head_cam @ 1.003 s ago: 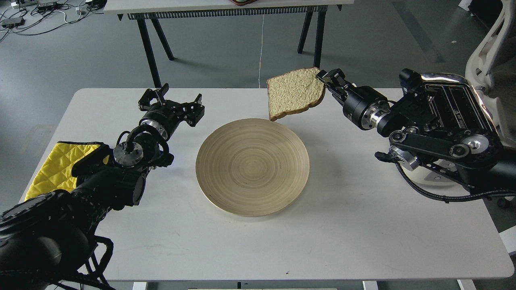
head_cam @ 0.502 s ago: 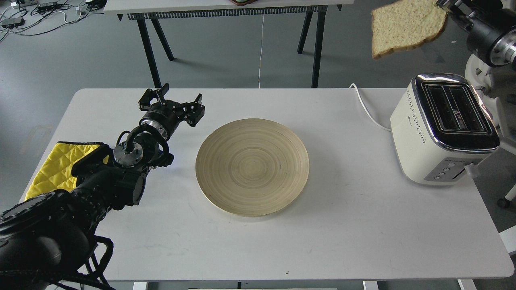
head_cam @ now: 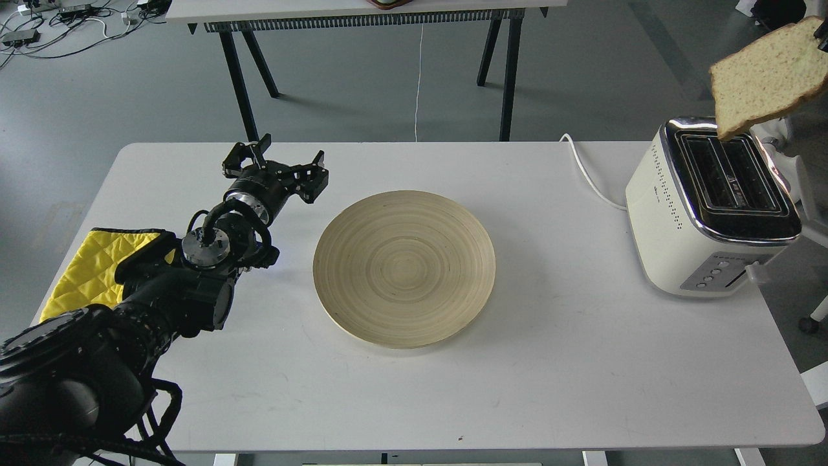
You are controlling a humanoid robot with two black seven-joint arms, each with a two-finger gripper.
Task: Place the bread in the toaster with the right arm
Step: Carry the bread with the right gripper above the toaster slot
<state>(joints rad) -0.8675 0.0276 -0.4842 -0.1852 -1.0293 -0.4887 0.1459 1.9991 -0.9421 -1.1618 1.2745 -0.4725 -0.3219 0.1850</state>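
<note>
The bread [head_cam: 766, 77], a pale tan slice with a brown crust, hangs tilted in the air at the top right. Its lower corner is just above the back end of the toaster's slots. The cream-white toaster [head_cam: 711, 207] with a chrome top stands at the table's right edge, both slots empty. Only a black sliver of my right gripper [head_cam: 823, 35] shows at the frame edge, pinching the bread's upper right corner; the rest of the right arm is out of view. My left gripper [head_cam: 279, 163] is open and empty, resting over the table left of the plate.
A round bamboo plate [head_cam: 404, 268] lies empty at the table's middle. A yellow quilted cloth [head_cam: 87, 268] lies at the left edge under my left arm. The toaster's white cord [head_cam: 585, 171] runs off the back edge. A white chair part [head_cam: 786, 145] stands behind the toaster.
My right gripper has carried the bread from above the plate up and to the right, then down toward the toaster's top. The right arm has left the view. The left arm has not moved.
</note>
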